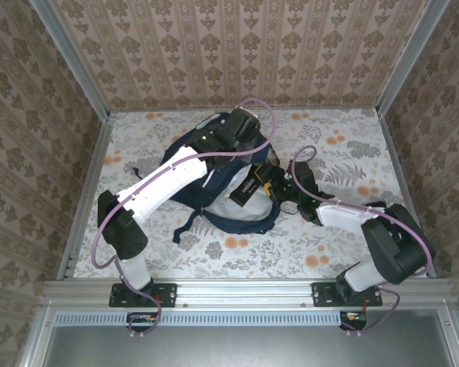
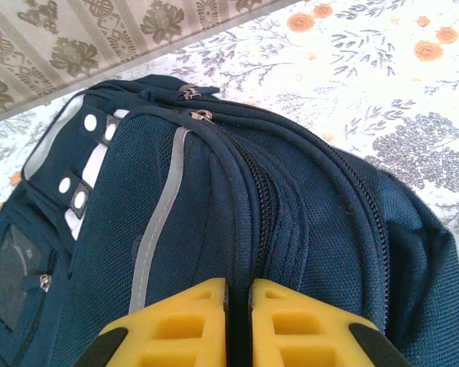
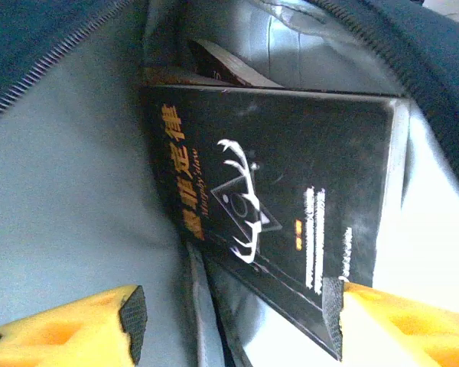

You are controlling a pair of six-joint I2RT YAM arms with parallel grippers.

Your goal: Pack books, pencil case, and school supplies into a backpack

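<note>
- Left gripper [image 2: 238, 294]: jaws almost together, pinching a ridge of fabric beside the zip of the backpack [image 2: 214, 199], as we read it.
- Right gripper [image 3: 233, 313]: jaws wide apart, holding nothing. The black book [image 3: 291, 191] lies between them, one corner just beside a finger pad.
- Location: the backpack lies on the flowered table [image 1: 344, 153] between both arms. The black book sits inside its main pocket, against the pale lining.
- Handling, backpack: we judge it soft and floppy, likely to sag shut unless lifted, so we take hold at the zip rim.
- Handling, book: we judge it thin, light and bendy, with a glossy, slippery cover. We grip across a free edge, close to the spine.
- Count: one backpack. Two books inside: the black book and a brown book [image 3: 222, 65] behind it.
</note>
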